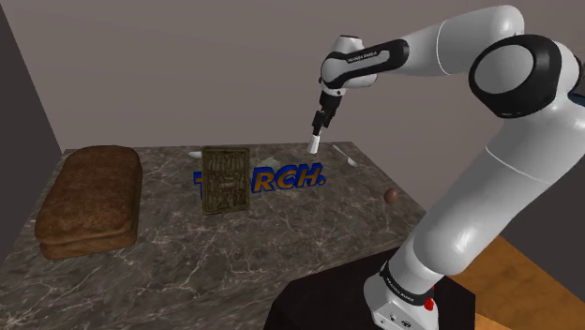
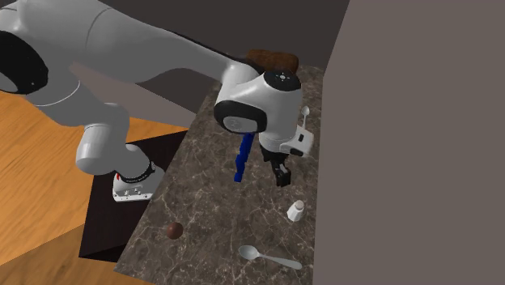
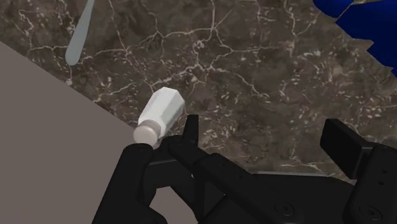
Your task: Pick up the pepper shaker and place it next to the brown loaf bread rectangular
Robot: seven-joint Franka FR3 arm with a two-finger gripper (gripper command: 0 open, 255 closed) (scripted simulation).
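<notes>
Over the far edge of the dark brown marble-patterned table (image 1: 281, 246), in the shoulder view, the all-black two-finger gripper (image 1: 322, 121) hangs pointing down, with the small white pepper shaker (image 1: 315, 142) just beneath its tips. Well apart, at this view's left end of the table, lies the brown rectangular loaf of bread (image 1: 89, 202); between loaf and shaker stand a brown carved rectangular plaque (image 1: 225, 180) and flat blue lettering (image 1: 291, 178), and a small brown ball (image 1: 391, 195) sits near the table's right edge. From the second exterior view the gripper (image 2: 282, 174) hovers above the table (image 2: 210, 202), apart from the pepper shaker (image 2: 296, 210), which stands upright close to the plain grey wall (image 2: 405, 162). A grey spoon (image 2: 267, 257) lies nearer this camera, the brown ball (image 2: 173, 230) sits by the table's edge, the loaf of bread (image 2: 273, 58) shows at the far end, and the black box stand (image 2: 105, 235) is beside the table. Along the wrist view the gripper (image 3: 264, 130) has its jaws wide apart with nothing between them; the pepper shaker (image 3: 162, 113), white with a pale greyish cap, sits outside the gap, just beside one of the fingers (image 3: 189, 128), near the wall (image 3: 51, 146).
</notes>
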